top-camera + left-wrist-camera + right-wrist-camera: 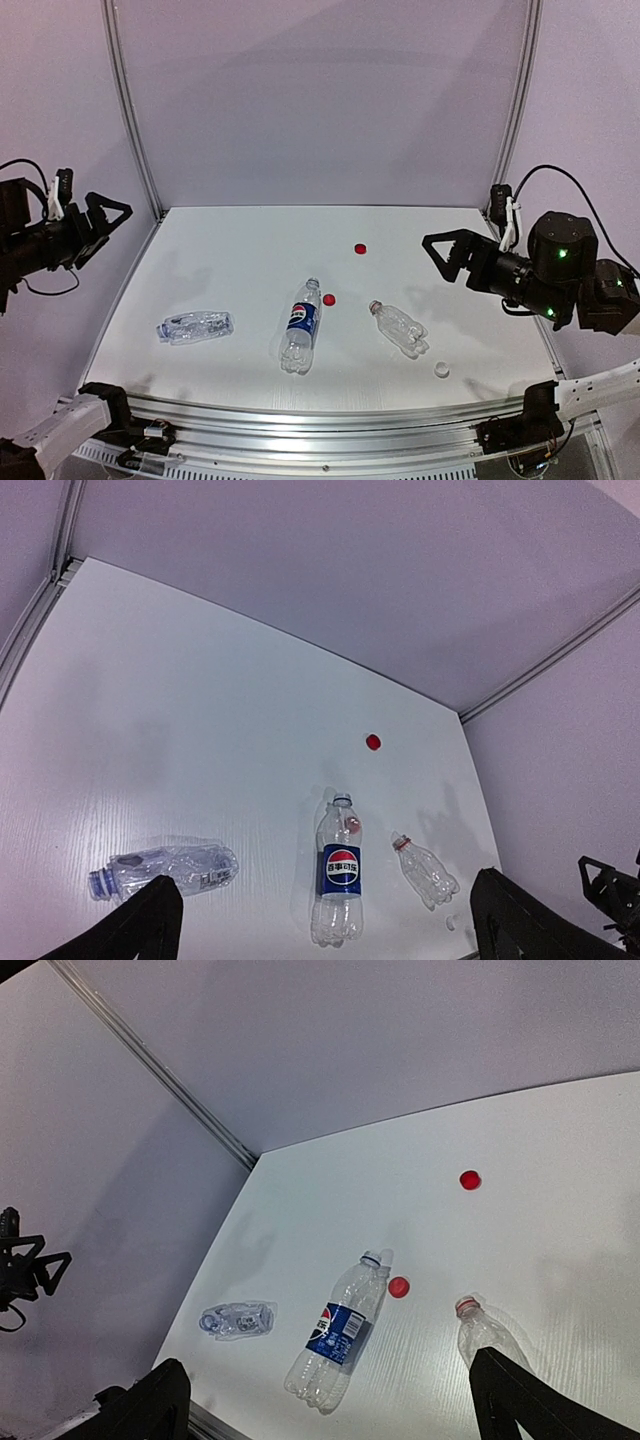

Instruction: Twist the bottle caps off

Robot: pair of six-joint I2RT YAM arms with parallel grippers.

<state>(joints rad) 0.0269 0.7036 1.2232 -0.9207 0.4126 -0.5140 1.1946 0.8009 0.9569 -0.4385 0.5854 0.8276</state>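
Note:
Three clear bottles lie on the white table (230, 260): the Pepsi-labelled one (301, 325) in the middle, a crushed one (195, 326) to the left and a ribbed one (398, 328) to the right. Their necks are bare. One red cap (361, 248) lies further back. A second red cap (329, 298) lies beside the Pepsi bottle's neck. A whitish cap (441, 370) lies near the front right. My left gripper (110, 215) is open and empty, raised over the left edge. My right gripper (445, 250) is open and empty, raised at the right. The Pepsi bottle also shows in the left wrist view (340, 875) and the right wrist view (340, 1335).
Plain walls with metal corner rails (135, 130) enclose the table at the back and sides. A metal rail (320, 420) runs along the front edge between the arm bases.

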